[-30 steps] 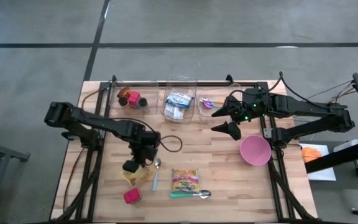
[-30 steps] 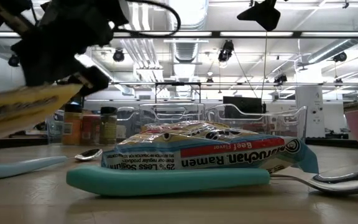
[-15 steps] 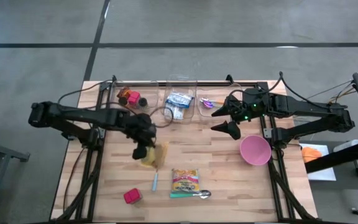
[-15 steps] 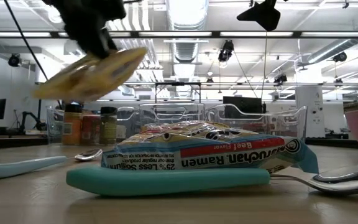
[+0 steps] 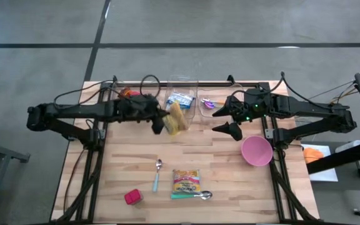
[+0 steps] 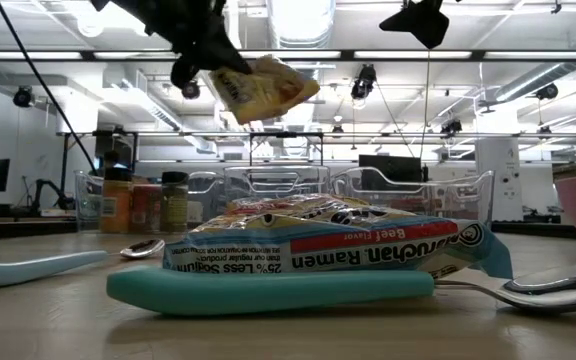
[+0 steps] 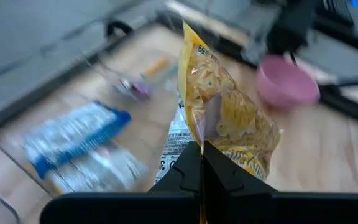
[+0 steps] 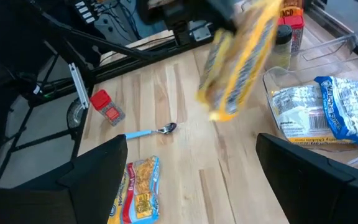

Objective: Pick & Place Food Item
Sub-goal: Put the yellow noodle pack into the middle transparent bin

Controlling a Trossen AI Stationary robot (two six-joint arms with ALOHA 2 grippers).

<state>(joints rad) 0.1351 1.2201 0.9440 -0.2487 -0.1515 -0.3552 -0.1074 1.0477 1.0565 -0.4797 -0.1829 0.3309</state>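
Observation:
A yellow noodle packet hangs in the air just in front of the middle clear bin at the table's far edge. My left gripper is shut on it. The packet also shows high up in the low view and in the right wrist view. My right gripper hovers open to the right of the bins and touches nothing. A second ramen packet lies near the front edge, just behind a teal spoon. My left gripper pinches the yellow packet's end seam between its two shut fingers. The fingers come from the table's left, slanting down. The packet sticks out beyond the fingertips, tilted, and is lifted clear of the table.
Three clear bins line the far edge: spice jars in the left one, blue-white packets in the middle, a purple item in the right. A pink bowl, a blue-handled spoon and a red shaker sit on the wood.
My left gripper has risen and swung from the near-left part of the table toward the far edge and rightward, turning as it went. It stays shut on the yellow packet, which has been carried up to the front of the middle bin.

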